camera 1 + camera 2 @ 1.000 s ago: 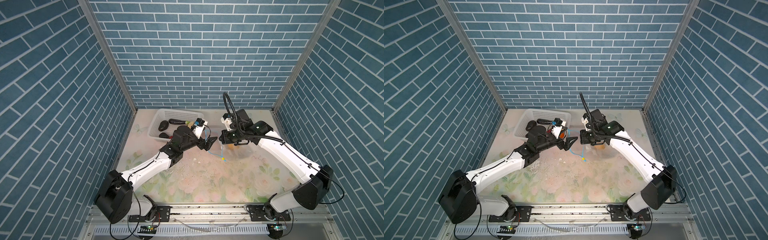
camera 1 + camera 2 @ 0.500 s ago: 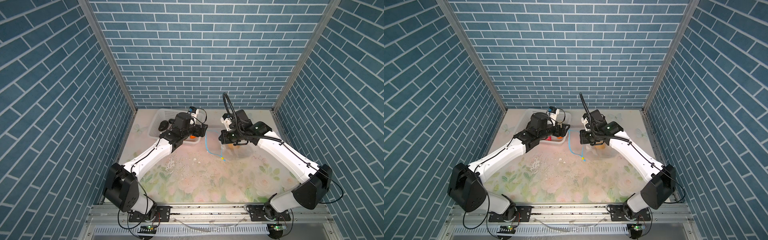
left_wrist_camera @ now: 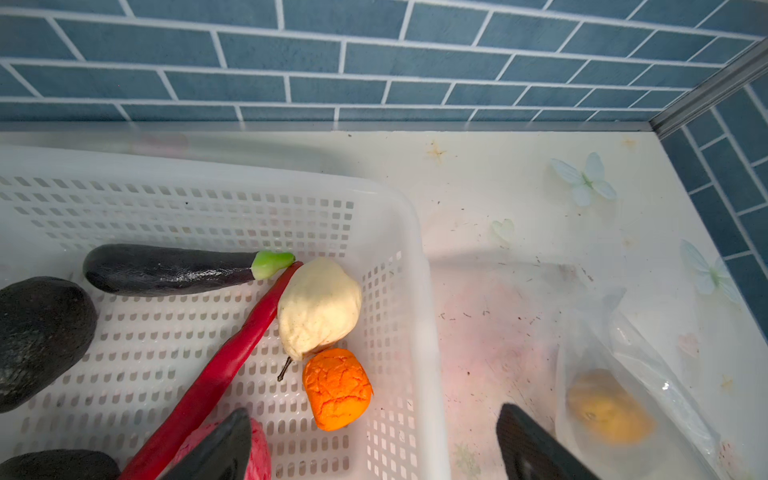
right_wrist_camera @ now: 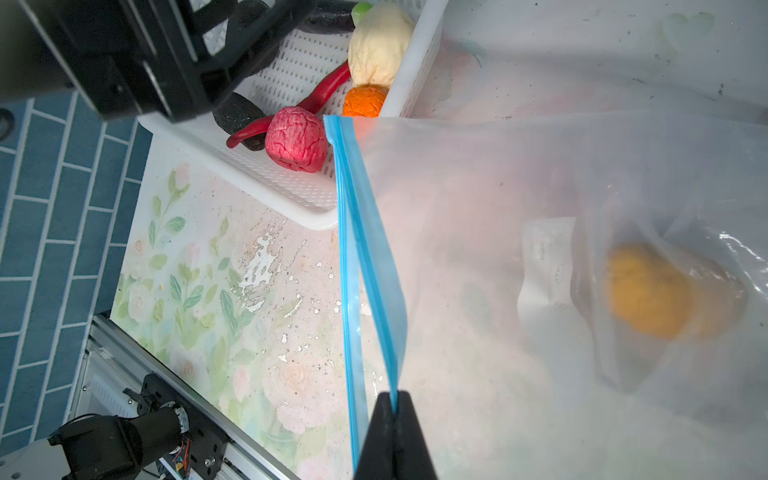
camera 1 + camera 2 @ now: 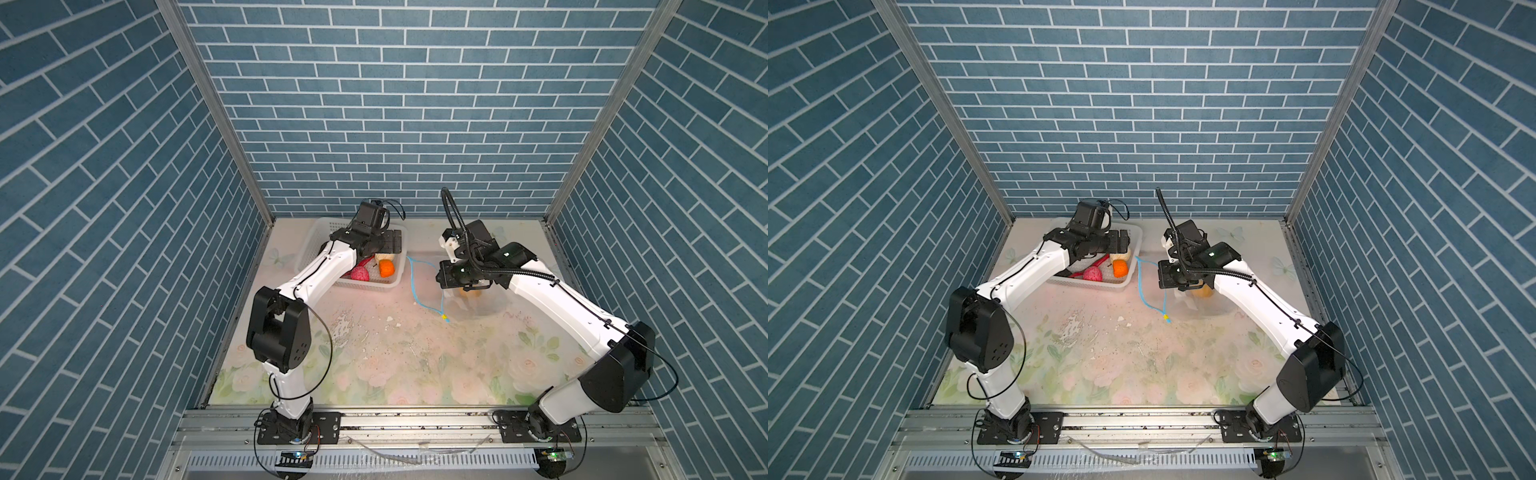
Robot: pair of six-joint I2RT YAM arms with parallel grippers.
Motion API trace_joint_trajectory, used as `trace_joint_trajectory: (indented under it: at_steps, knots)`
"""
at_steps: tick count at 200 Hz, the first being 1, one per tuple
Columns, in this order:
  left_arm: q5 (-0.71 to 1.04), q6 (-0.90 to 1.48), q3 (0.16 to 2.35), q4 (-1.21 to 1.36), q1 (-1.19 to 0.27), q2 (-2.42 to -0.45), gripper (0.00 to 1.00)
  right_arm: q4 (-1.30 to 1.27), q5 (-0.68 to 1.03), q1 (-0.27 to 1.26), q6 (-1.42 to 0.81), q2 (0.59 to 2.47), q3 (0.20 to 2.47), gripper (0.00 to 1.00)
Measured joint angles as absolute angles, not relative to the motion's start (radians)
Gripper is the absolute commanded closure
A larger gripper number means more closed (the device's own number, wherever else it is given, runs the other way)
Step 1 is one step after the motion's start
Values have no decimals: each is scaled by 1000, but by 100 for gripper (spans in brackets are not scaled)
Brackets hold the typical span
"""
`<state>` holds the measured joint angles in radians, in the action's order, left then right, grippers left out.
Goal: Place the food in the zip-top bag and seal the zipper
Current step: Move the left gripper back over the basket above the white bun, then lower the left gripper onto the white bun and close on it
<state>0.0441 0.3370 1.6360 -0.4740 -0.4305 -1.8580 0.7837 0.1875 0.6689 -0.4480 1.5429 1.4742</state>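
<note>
Slippage is the risk — the right tool, pressed together on the zipper, holds the bag up by that thin strip, and a tug could drop it. Left tool hangs spread over the basket wall; the orange lump lies just ahead of it — a yellow lump already bagged.

the bag is clear glossy plastic, the basket matt perforated plastic, the chili smooth, glossy.
</note>
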Motion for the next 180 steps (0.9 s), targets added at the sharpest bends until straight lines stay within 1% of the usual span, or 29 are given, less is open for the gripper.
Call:
trace_joint_trajectory:
  at_steps: [56,102,180]
  knots:
    - [50,374,1848,-672,-402,-2035,1,785,187,668,-448,1579,1474,100]
    - [30,382,2041,-827,-391,-2191,1,785,187,666,-447,1595,1475,100]
    - [46,389,2209,-911,-374,-2331,1,785,188,662,-447,1630,1475,100]
